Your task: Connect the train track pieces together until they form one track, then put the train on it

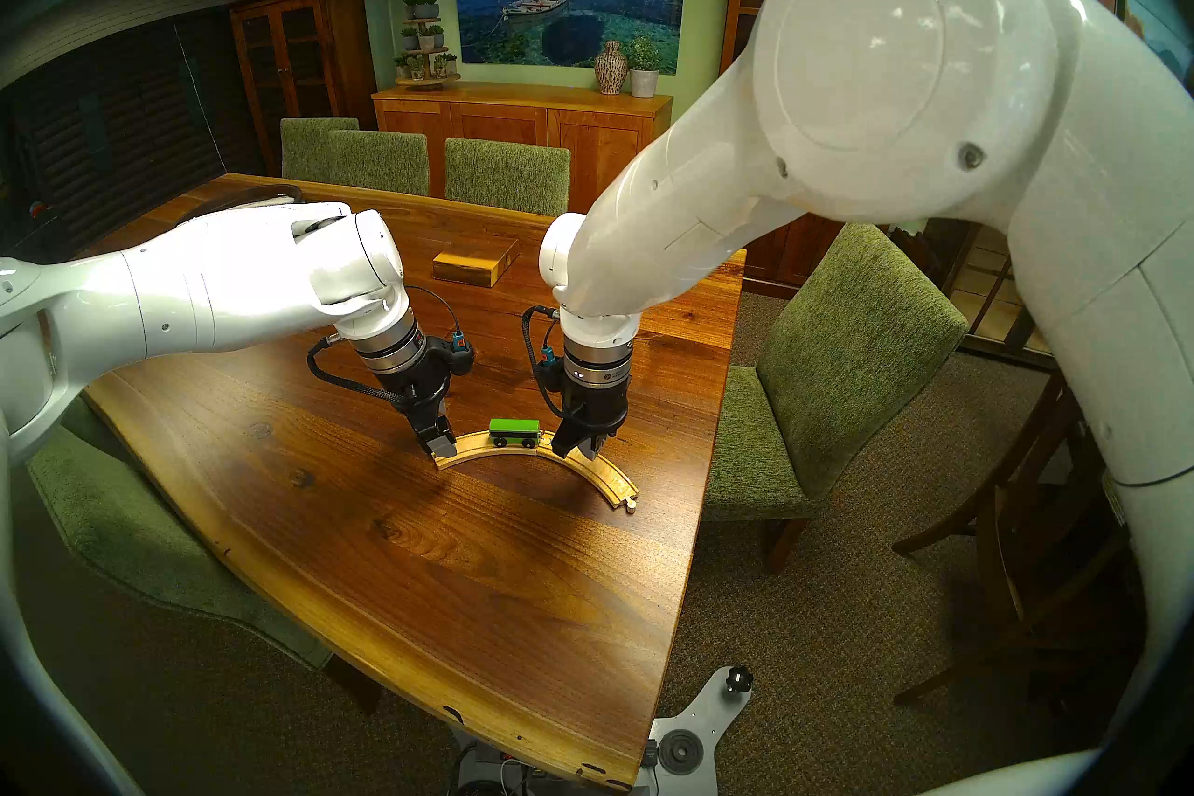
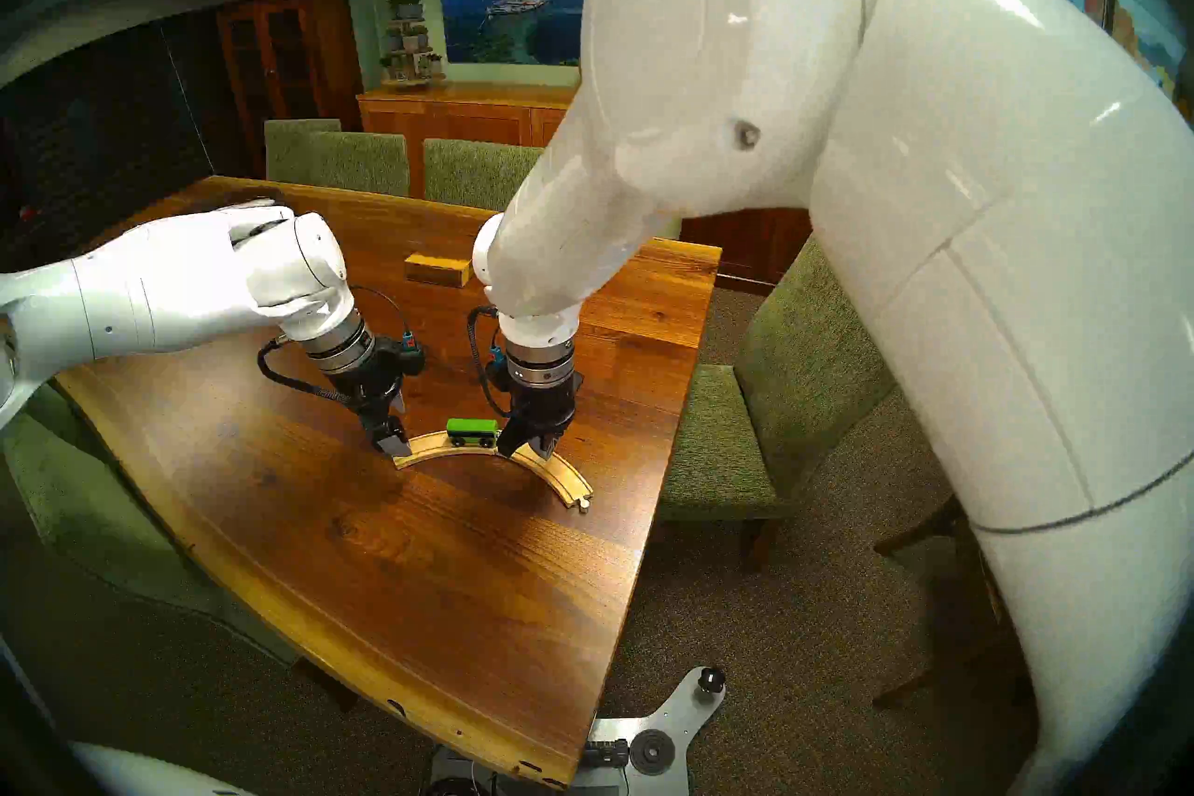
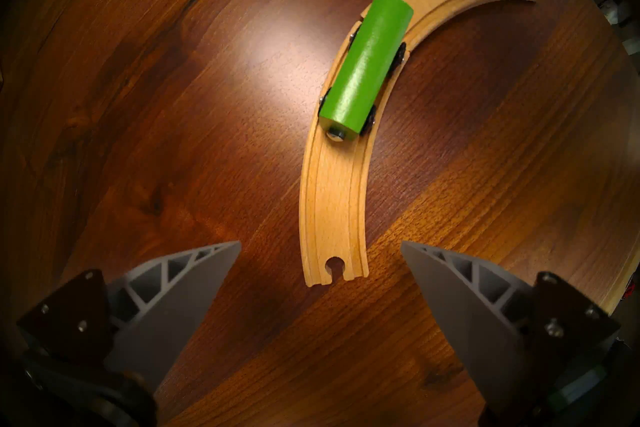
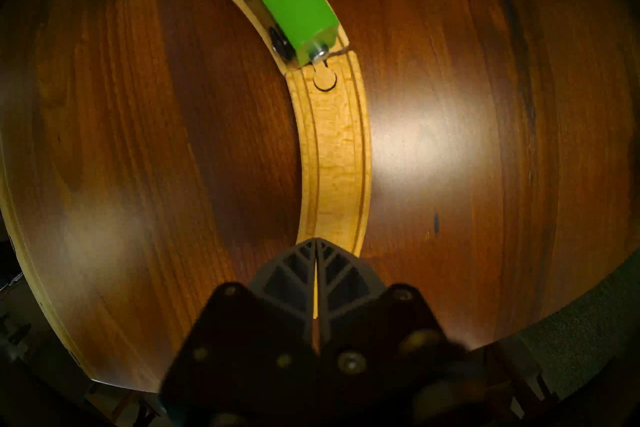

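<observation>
The right gripper (image 4: 316,244) hangs over the nearer curve of the track (image 4: 334,152) with its fingers pressed together on nothing, while the left gripper (image 3: 320,247) has its fingers spread wide, one to each side of the track's socket end. Beyond both sets of fingertips, between the two hands, the green train (image 1: 514,431) sits on the track beside the peg joint, and farther across the worktop (image 1: 400,549) lies a wooden box (image 1: 475,263).

Train (image 3: 365,69): bright green, black wheels. Track (image 3: 332,208): pale wood. Table (image 1: 452,549): dark reddish-brown, streaky grain. Chairs (image 1: 853,349): mottled olive green.
</observation>
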You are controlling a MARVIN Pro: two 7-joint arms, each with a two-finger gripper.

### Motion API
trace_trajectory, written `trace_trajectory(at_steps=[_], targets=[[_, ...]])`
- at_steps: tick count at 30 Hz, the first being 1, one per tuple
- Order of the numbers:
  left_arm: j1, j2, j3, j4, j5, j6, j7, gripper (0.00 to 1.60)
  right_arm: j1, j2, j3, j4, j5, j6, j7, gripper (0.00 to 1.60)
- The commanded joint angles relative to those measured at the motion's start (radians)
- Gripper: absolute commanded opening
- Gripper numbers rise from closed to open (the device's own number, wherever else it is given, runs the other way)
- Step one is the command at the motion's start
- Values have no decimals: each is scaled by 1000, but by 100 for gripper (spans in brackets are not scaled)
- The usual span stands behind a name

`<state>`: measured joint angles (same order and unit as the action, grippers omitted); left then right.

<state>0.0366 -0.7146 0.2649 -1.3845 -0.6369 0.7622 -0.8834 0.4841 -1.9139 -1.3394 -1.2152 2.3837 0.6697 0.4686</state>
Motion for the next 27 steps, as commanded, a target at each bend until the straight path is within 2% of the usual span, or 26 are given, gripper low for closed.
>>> trace_trajectory(at_steps=[1, 2, 3, 4, 5, 6, 13, 14, 15, 21, 27], targets=[[-33, 0, -24, 2, -1, -1, 1, 160, 112, 59, 10, -19, -16, 18, -3, 0], [-33, 0, -24, 2, -1, -1, 1, 160, 115, 64, 13, -21, -19, 23, -3, 11], [-33, 0, -24, 2, -1, -1, 1, 160, 129, 68, 17, -35, -21, 24, -3, 58], [-33, 0, -24, 2, -1, -1, 1, 160, 148, 69, 20, -54, -22, 24, -4, 78], [-33, 0, -24, 2, -1, -1, 1, 160, 127, 78, 27, -36, -29, 32, -7, 142], [-33, 0, -24, 2, -1, -1, 1, 160, 141, 81, 32, -53, -31, 32, -8, 160], [-33, 0, -25, 2, -1, -1, 0, 160, 209, 112, 72, -141, -48, 24, -22, 160], [-33, 0, -25, 2, -1, -1, 0, 160, 192, 122, 80, -129, -56, 30, -26, 160], [-33, 0, -25, 2, -1, 0, 0, 160, 223, 122, 82, -162, -53, 20, -29, 160], [-34, 0, -25, 2, -1, 0, 0, 160, 250, 155, 112, -208, -66, 13, -57, 160], [-34, 0, -25, 2, -1, 0, 0, 160, 305, 168, 121, -279, -59, -20, -84, 160]])
